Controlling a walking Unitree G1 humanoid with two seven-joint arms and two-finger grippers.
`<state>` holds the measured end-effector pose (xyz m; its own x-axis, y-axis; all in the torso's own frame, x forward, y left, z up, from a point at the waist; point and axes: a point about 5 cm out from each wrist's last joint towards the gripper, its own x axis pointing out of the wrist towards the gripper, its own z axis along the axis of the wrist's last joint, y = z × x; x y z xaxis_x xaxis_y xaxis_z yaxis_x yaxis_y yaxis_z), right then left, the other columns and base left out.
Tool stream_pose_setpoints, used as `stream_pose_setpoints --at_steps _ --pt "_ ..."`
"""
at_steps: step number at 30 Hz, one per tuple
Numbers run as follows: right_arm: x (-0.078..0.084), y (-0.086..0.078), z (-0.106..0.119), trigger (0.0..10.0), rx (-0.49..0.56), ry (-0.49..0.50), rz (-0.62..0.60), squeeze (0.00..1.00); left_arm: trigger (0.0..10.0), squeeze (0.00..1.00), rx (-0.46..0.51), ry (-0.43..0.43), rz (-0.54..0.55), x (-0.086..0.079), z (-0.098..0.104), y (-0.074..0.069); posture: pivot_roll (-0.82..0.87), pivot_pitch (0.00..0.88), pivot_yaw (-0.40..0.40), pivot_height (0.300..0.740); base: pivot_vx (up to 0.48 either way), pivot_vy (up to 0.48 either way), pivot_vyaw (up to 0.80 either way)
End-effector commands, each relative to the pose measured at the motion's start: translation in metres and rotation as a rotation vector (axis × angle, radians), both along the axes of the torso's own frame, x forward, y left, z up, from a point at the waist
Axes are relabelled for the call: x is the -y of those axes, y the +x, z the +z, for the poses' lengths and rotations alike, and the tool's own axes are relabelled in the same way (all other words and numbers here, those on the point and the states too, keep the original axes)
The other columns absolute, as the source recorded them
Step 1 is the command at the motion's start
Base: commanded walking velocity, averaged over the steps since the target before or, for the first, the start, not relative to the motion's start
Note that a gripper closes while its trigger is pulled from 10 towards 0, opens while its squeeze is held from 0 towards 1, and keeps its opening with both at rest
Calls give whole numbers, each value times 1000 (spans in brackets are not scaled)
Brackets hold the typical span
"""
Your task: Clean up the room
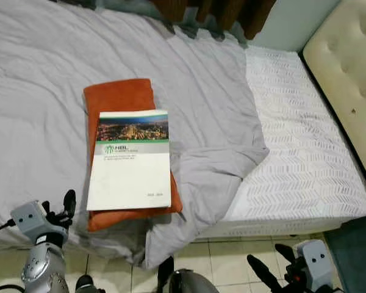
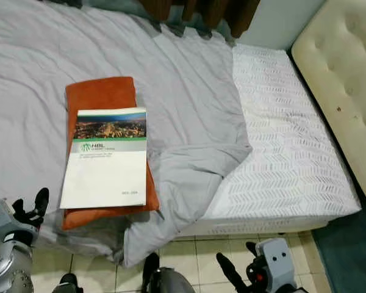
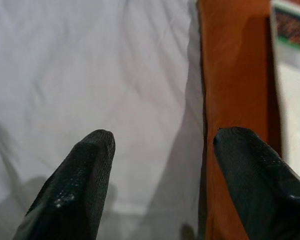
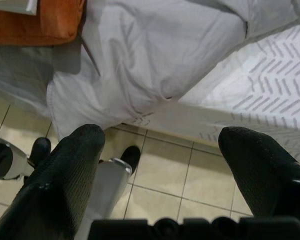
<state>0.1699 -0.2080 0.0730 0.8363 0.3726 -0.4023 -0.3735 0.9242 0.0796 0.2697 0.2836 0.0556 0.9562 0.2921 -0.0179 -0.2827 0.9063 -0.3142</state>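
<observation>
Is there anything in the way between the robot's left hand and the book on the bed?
Nothing visible blocks it. The open left hand hovers at the bed's near edge, beside the orange towel. The book lies on top of that towel, with only grey sheet and towel edge between them.

Bed (image 1: 305,183) with white patterned mattress, cream tufted headboard (image 1: 348,67) at its right end. Beige floor tiles (image 1: 232,256) below. Dark drapery, possibly curtains (image 1: 213,12), behind the far edge.

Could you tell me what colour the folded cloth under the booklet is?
Orange; the folded cloth shows best in the left eye view.
</observation>
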Motion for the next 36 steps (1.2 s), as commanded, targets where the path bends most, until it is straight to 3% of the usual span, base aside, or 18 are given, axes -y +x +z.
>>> stream_pose_setpoints --at_steps 1,7,11,13,16,20,25,30,36 --pt "9 -6 1 10000 -24 -32 -4 0 10000 0 -11 -114 29 2 -12 -7 -231 403 -328 740 0 0 0" --pt "11 -10 3 10000 -28 -43 1 0 10000 0 97 -199 30 1 2 -4 -243 402 -334 740 0 0 0" --pt "10 -13 4 10000 -32 -44 7 0 10000 0 153 -167 7 2 16 -1 -241 402 -333 740 0 0 0" --pt "10 -15 2 10000 -40 -44 11 0 10000 0 191 -62 8 -3 35 0 -233 402 -332 740 0 0 0" --pt "10 -15 1 10000 -43 -40 12 0 10000 0 208 -53 1 -3 41 2 -228 404 -330 740 0 0 0" --pt "-5 -16 -2 10000 -97 79 72 0 10000 0 172 -183 -80 12 24 11 -233 404 -327 740 0 0 0" --pt "-19 -12 -14 10000 -129 109 120 0 10000 0 145 -277 -149 29 12 18 -234 408 -324 740 0 0 0" --pt "-27 -11 -14 10000 -127 121 140 0 10000 0 128 -275 -154 34 11 24 -236 409 -321 740 0 0 0" --pt "-25 -16 -15 10000 -142 122 137 0 10000 0 82 -306 -167 37 -2 24 -243 406 -323 740 0 0 0"
